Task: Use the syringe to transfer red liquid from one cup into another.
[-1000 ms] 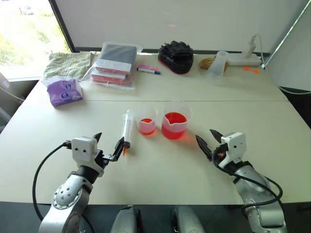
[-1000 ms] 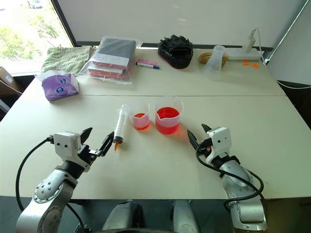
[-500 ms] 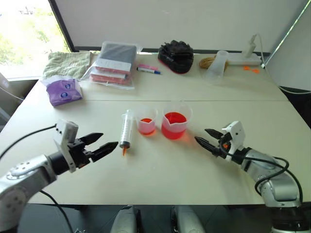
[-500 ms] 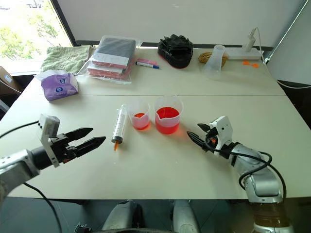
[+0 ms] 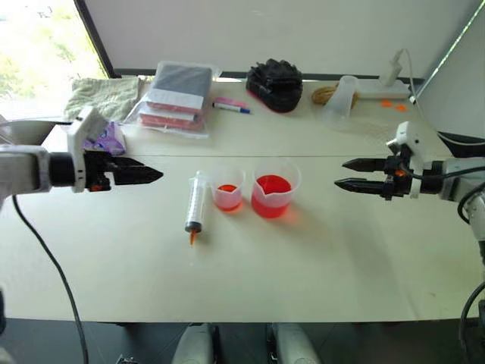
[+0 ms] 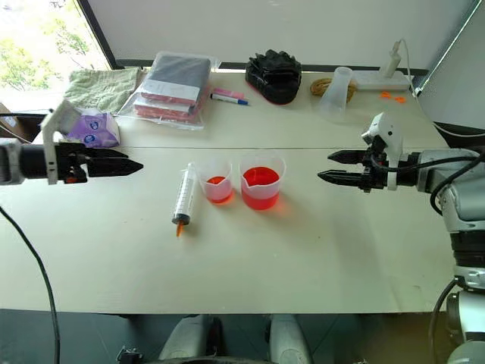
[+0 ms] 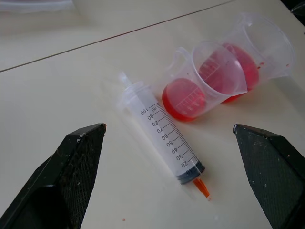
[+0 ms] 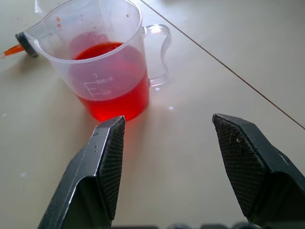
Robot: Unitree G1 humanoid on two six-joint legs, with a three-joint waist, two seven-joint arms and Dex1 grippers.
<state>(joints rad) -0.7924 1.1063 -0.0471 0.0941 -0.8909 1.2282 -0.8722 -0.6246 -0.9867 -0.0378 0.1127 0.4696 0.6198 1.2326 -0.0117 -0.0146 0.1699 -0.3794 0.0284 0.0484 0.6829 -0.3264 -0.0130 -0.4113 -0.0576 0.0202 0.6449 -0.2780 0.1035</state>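
Head-camera overview of a pale table [image 5: 318, 258]. At centre the syringe [image 5: 196, 203] lies flat and free on the table, its orange tip toward 6 o'clock and its plunger end toward 12 o'clock. Just beside it, at its 3 o'clock, stands the smaller cup [image 5: 228, 189] with a shallow layer of red liquid [image 5: 228, 189]. Directly at that cup's 3 o'clock stands the wider spouted cup [image 5: 274, 189], which holds more of the same red liquid; the two cups stand side by side (whether their walls touch cannot be told).

The left gripper [image 5: 151, 175] hangs above the table at the syringe's 9 o'clock, well apart from it, fingers pointing toward the centre. In the left wrist view its two black fingers [image 7: 76, 162] stand wide apart with nothing between them, framing the syringe and both cups beyond.

The right gripper [image 5: 342, 174] hangs at the wider cup's 3 o'clock, also apart from it, pointing toward the centre. In the right wrist view its fingers [image 8: 107, 157] are spread and empty, the wider cup standing beyond them.

Along the 12 o'clock edge of the table: a green cloth [image 5: 104, 97], a purple packet [image 5: 104, 139], a bagged stack [image 5: 176, 97], a blue-capped marker [image 5: 232, 109], a black object [image 5: 274, 85] and a cloudy tapered cup [image 5: 339, 104].
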